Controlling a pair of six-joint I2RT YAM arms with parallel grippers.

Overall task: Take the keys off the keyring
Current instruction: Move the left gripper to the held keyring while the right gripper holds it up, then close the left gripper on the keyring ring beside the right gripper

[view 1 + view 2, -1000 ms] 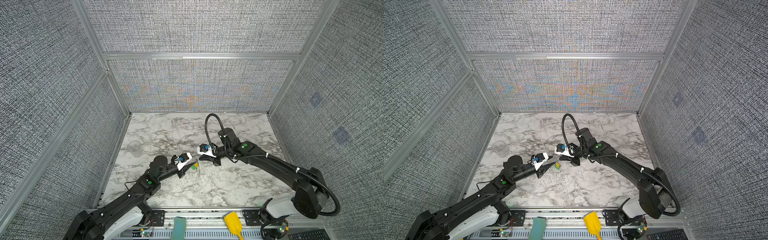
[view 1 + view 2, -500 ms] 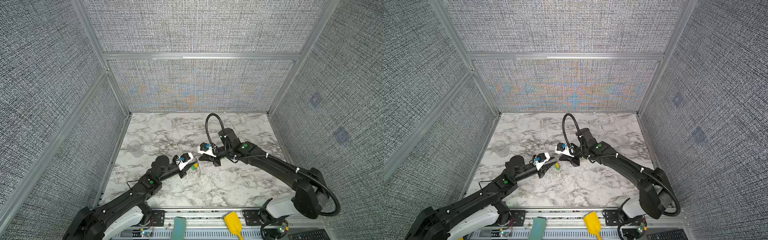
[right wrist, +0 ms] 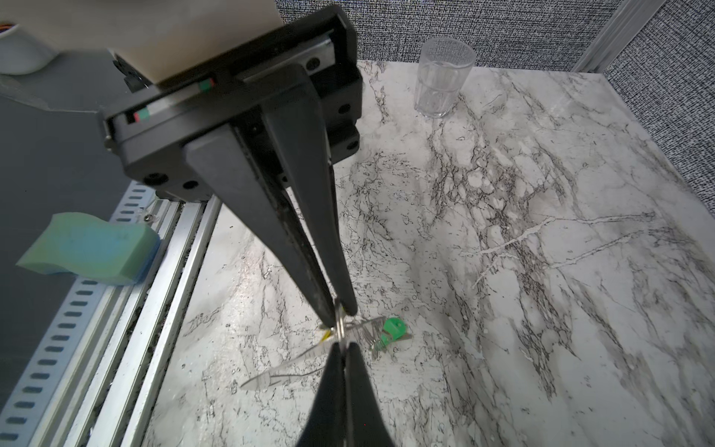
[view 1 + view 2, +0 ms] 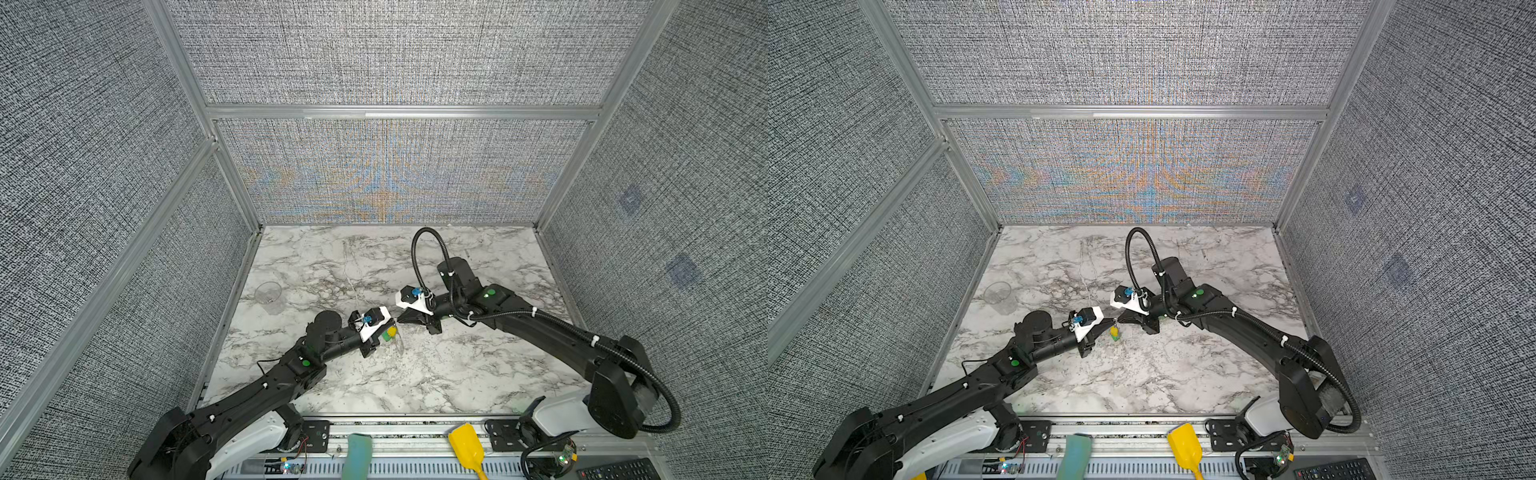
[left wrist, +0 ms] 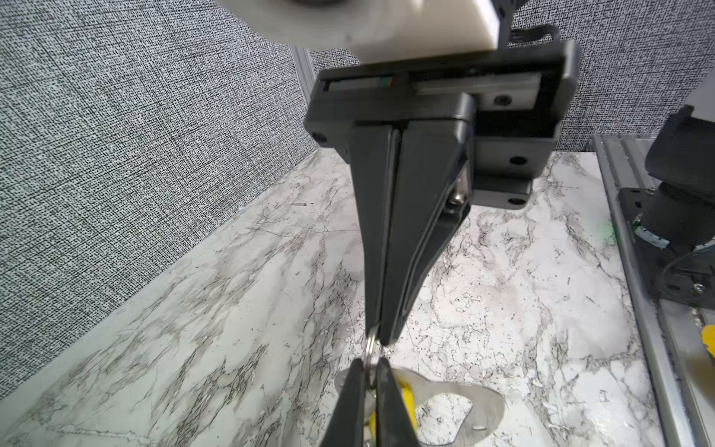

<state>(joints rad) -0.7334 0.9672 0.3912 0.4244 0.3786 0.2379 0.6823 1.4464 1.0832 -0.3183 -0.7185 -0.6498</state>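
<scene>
1. The left pincer (image 5: 378, 339) and right pincer (image 3: 340, 311) meet tip to tip above the middle of the table (image 4: 457, 374).
2. Each is pressed together, pinching the same small metal ring (image 5: 370, 354) from opposite sides.
3. The keyring (image 5: 476, 410) hangs just below, with the yellow key tag (image 5: 406, 391) and green key tag (image 3: 392, 329) beside it.
4. This looks like the step of freeing a tag. Next, one pincer should hold firm while the other works the ring off.

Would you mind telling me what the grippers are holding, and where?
Both the left gripper and the right gripper pinch one small metal ring, at opposite edges.
</scene>
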